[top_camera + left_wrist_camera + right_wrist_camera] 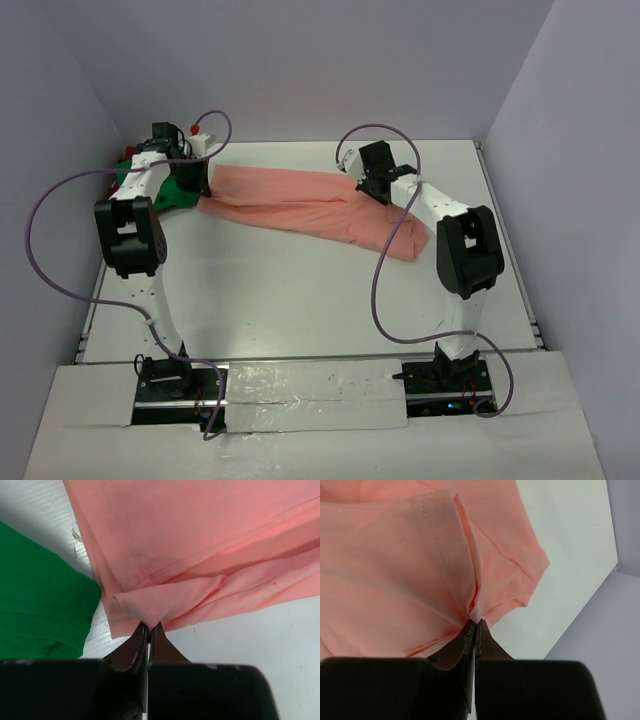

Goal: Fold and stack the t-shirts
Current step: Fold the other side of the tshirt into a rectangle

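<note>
Your left gripper (149, 626) has its jaws pressed together on a pinch of the salmon-pink t-shirt (300, 205) at its left end; your right gripper (475, 622) is clamped the same way on a fold near a sleeve; the shirt runs as a long bunched band across the far half of the white table (300, 310); the green t-shirt (178, 193) sits just beside its left end; pale walls (300, 60) enclose the table.
</note>
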Controlling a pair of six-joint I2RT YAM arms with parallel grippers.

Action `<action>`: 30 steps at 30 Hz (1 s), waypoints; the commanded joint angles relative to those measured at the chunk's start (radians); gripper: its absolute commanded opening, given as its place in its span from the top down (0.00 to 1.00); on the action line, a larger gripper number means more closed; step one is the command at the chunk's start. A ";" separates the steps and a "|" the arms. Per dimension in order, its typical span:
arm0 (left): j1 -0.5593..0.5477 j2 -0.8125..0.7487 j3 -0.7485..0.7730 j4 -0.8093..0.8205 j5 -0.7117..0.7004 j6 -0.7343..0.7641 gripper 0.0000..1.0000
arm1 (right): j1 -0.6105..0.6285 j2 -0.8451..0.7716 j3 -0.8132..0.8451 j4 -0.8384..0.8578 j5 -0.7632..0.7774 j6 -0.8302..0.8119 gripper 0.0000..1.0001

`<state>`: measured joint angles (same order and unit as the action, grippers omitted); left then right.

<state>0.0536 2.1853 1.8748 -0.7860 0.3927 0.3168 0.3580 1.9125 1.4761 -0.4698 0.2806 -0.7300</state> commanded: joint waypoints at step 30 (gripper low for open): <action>-0.135 -0.447 -0.529 0.809 -0.328 -0.199 0.09 | -0.042 -0.401 -0.253 0.323 -0.070 0.319 1.00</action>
<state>-0.0547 1.8206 1.3701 -0.1692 0.1143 0.1482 0.3080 1.6238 1.2396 -0.1822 0.2485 -0.5045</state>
